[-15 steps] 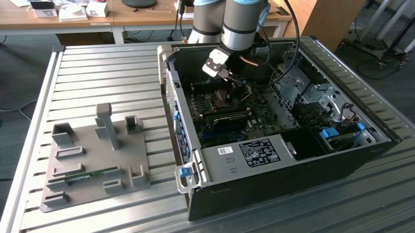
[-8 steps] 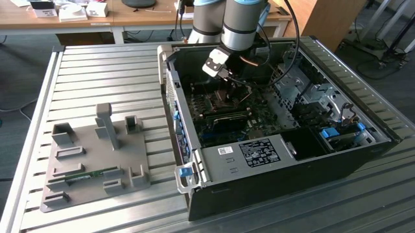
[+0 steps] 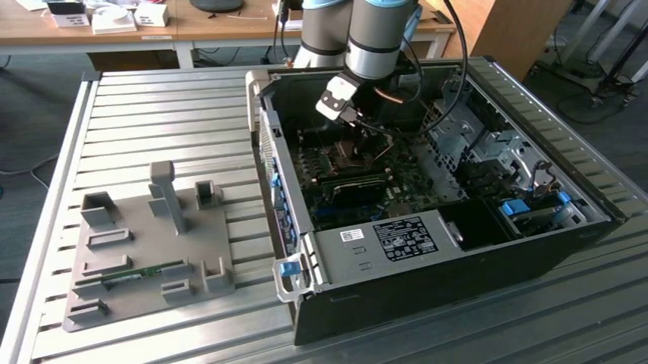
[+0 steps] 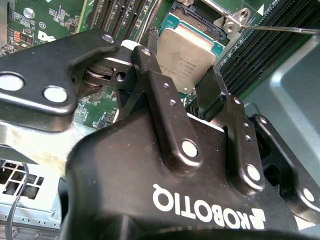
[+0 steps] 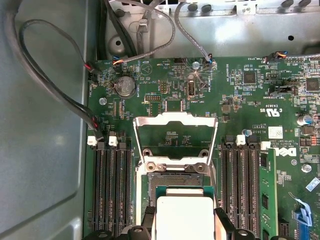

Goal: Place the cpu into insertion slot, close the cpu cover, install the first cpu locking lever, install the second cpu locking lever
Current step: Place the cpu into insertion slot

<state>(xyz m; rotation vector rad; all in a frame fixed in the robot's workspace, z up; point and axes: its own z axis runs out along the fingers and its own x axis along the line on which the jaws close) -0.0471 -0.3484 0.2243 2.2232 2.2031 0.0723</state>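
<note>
Well, standing by it, the biggest thing is the slatted metal surface (image 3: pixel 162 114); on it sits an open black computer case (image 3: pixel 435 288), lying on its side with its insides facing up; toward the exterior view's left of the case lies a grey fixture plate (image 3: pixel 142 220) with raised blocks, a green memory stick (image 3: pixel 132 274) laid in one of its grooves.

The grey arm (image 3: pixel 377 38) comes down from above into the case; its tool (image 3: pixel 354 140) is low over the green circuit board (image 5: pixel 165 75); dark cables (image 5: pixel 50 85) loop along the case wall beside the board.

Long black memory slots (image 5: pixel 112 185) run on both sides of the socket area.

In both wrist views the tool (image 4: pixel 177 65) (image 5: pixel 185 215) has its two black fingers (image 4: pixel 150 75) pressed against opposite edges of the cpu (image 4: pixel 187 50) (image 5: pixel 182 220), so it is clamped on the chip.

The cpu cover (image 5: pixel 175 119) stands swung back, off the socket; board shows through its cut-out centre.

The insertion slot (image 5: pixel 172 179) shows a strip of dark contacts between the cover's hinge edge and the chip; the cpu sits over the rest of it, pale face up; whether it is fully seated I cannot tell.

A thin metal rod (image 4: pixel 285 29) stands clear beside the socket; a round coin cell (image 5: pixel 125 86) sits on the board beyond the cover.
</note>
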